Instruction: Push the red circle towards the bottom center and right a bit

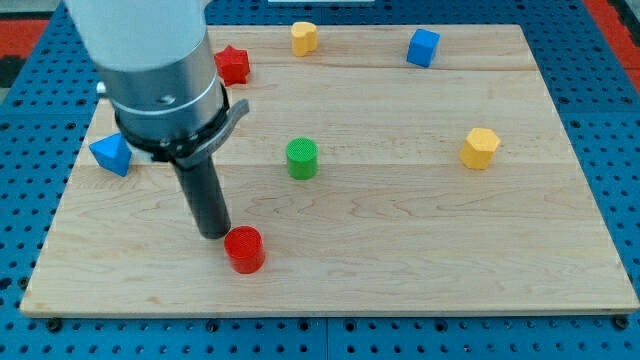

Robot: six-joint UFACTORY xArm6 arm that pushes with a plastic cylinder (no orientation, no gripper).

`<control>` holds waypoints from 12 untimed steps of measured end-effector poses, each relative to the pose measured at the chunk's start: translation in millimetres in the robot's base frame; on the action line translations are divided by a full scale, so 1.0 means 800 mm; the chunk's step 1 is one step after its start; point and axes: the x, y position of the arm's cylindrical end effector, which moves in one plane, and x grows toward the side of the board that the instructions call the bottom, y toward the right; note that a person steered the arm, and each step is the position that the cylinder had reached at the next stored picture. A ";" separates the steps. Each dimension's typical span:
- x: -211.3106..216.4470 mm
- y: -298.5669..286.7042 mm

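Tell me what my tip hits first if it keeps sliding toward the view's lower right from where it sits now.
My tip sits just up-left of the red circle, apparently touching it or nearly so. It meets that block first. Beyond it the wooden board shows nothing else along that line.

Pale grey arm [140, 40], black collar, dark rod

Red circle [244, 249]: short upright cylinder, flat on board, bottom edge zone, left of centre.
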 end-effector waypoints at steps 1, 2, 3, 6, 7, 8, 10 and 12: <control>0.018 0.081; 0.039 0.085; 0.090 0.081; 0.040 0.165; 0.017 0.137; -0.010 0.200; -0.020 0.230; -0.009 0.341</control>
